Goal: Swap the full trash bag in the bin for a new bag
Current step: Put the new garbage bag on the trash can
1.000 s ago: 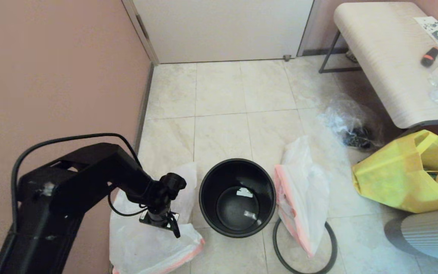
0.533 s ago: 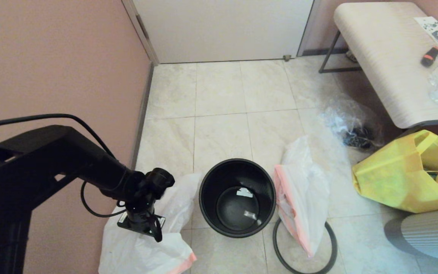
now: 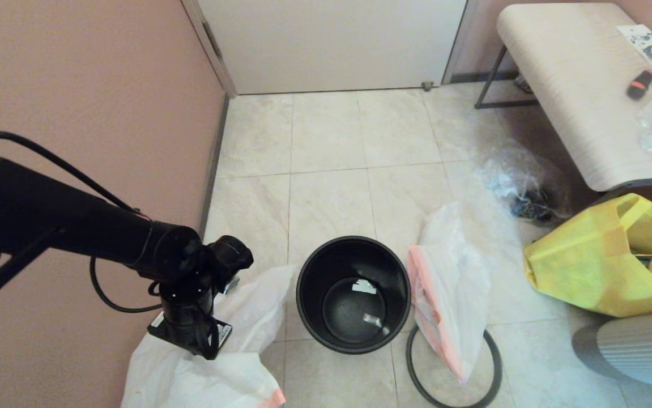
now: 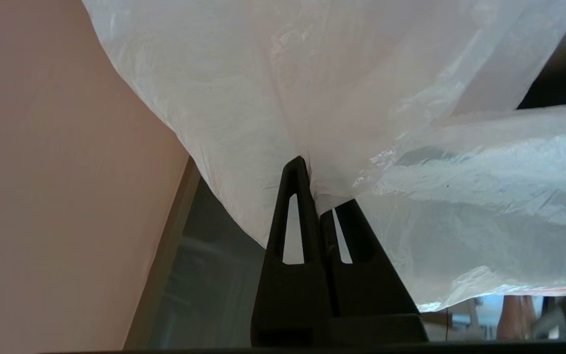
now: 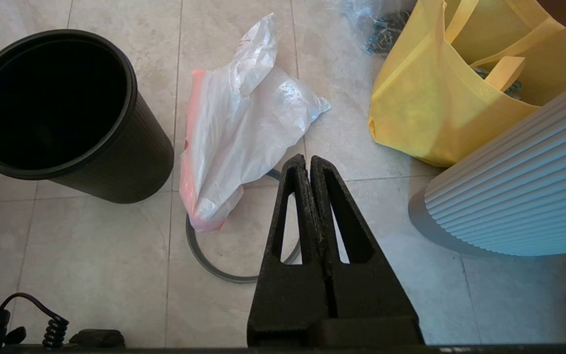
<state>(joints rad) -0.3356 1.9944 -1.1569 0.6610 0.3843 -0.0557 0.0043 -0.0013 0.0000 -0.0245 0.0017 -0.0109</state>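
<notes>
The small round black bin (image 3: 353, 294) (image 5: 51, 103) stands unlined and empty on the tiled floor. Its thin dark grey hoop (image 3: 410, 362) (image 5: 214, 268) lies on the floor to its right, partly under a white bag with a pink edge (image 3: 450, 289) (image 5: 243, 128). Left of the bin, close to the wall, my left gripper (image 3: 209, 354) (image 4: 314, 182) is shut on a second white bag (image 3: 190, 379) (image 4: 312, 88), whose film bunches between the fingers. My right gripper (image 5: 308, 160) is shut on nothing and hovers over the floor by the hoop; the head view does not show it.
A yellow shopping bag (image 3: 603, 260) and a white ribbed object (image 3: 637, 345) sit to the right. A clear plastic bag with dark contents (image 3: 521, 184) lies near a pale bench (image 3: 580, 85). The pink wall (image 3: 76, 113) runs along the left, and a door (image 3: 331, 39) stands behind.
My left arm has risen, lifting the held white bag. The bin, the hoop and the other bag have not moved.
</notes>
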